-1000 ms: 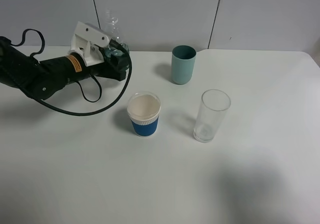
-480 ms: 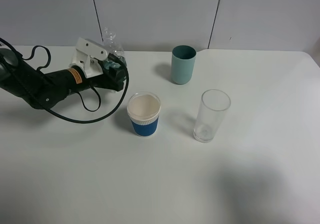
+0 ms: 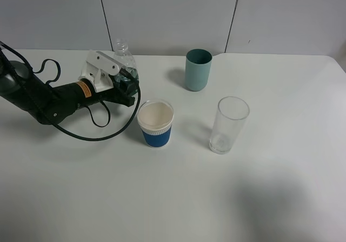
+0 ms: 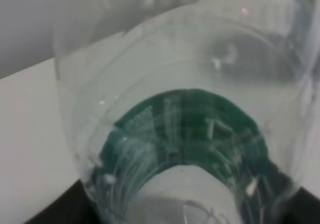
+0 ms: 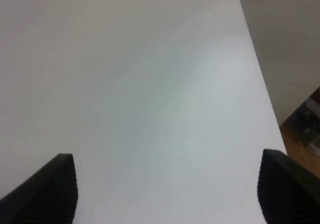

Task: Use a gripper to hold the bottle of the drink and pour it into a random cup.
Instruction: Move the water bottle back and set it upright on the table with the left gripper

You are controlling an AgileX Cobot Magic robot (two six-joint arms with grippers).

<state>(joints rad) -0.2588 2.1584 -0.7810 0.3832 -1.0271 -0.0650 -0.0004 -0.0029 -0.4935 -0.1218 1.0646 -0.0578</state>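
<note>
The bottle of the drink [image 3: 125,59] is upright at the back left of the white table, clear with a dark green label band. My left gripper [image 3: 125,83] is shut on its lower body, and the black-covered arm reaches in from the left. The left wrist view is filled by the bottle [image 4: 185,129] and its green label, seen very close. The teal-green cup [image 3: 198,70] stands to the right of the bottle, apart from it. In the right wrist view my right gripper [image 5: 166,176] is open over bare table, with nothing between its black fingers.
A white cup with a blue sleeve [image 3: 156,124] stands just right of and in front of the left gripper. A clear glass tumbler [image 3: 228,124] stands further right. A grey wall rises behind the table. The table's edge [image 5: 260,83] shows in the right wrist view.
The left gripper, still shut on the bottle, has lowered it a little toward the table. The cups have not moved.
</note>
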